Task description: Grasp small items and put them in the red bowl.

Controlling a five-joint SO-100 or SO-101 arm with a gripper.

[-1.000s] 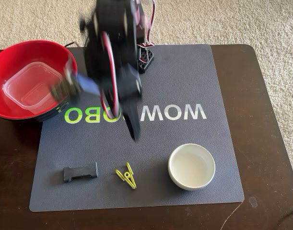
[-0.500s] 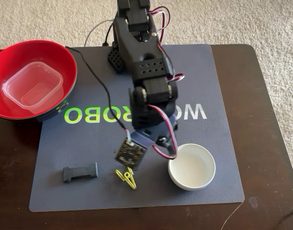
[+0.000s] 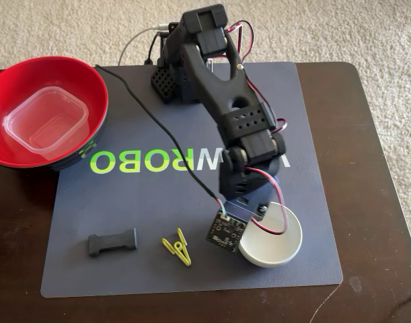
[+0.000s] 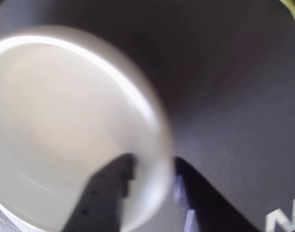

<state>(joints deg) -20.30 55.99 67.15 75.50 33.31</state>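
The small white bowl (image 3: 278,243) sits at the mat's front right. My arm (image 3: 239,114) reaches down over its left side, and the wrist hides the fingers there. In the wrist view my gripper (image 4: 152,164) is open and straddles the white bowl's (image 4: 65,111) rim, one finger (image 4: 106,193) inside and the other outside, both close to it. The red bowl (image 3: 97,84) stands at the back left with the clear square tub (image 3: 44,124) inside. The black buckle piece (image 3: 113,242) and the yellow-green clip (image 3: 178,247) lie on the mat's front left.
A dark grey mat (image 3: 138,202) with lettering covers most of the dark wooden table (image 3: 373,155). A black cable (image 3: 158,134) runs across the mat to a small circuit board (image 3: 225,232) on the wrist. Carpet surrounds the table.
The arm has swung from the red bowl's side across to the front right and come down onto the white bowl. The tub still lies in the red bowl.
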